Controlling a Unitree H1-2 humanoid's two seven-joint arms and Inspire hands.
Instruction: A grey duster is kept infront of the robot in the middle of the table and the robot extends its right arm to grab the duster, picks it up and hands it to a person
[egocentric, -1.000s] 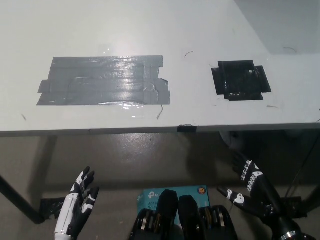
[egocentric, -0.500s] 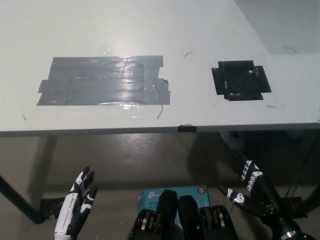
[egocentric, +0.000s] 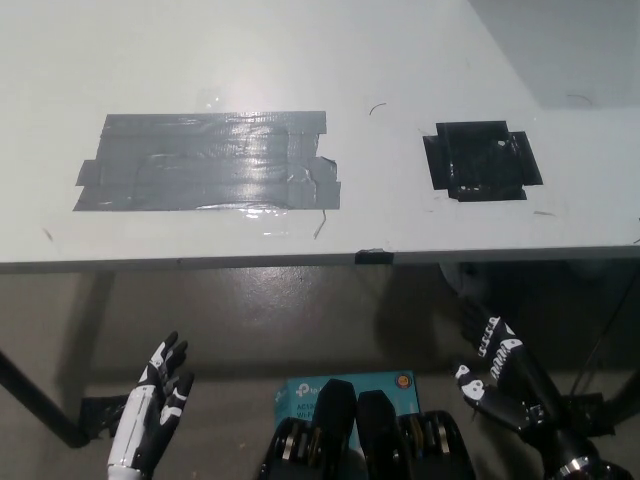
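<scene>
White tabletop with two taped patches

The tabletop (egocentric: 250, 60) fills the upper half of the frame, its front edge running straight across the middle. A wide patch of grey tape (egocentric: 205, 160) lies flat on it at centre left, shiny and wrinkled, with ragged ends. Well apart to the right sits a smaller, squarish patch of black tape (egocentric: 482, 161). A small black clip-like piece (egocentric: 374, 257) sits on the front edge, just below and between the two patches.
</scene>
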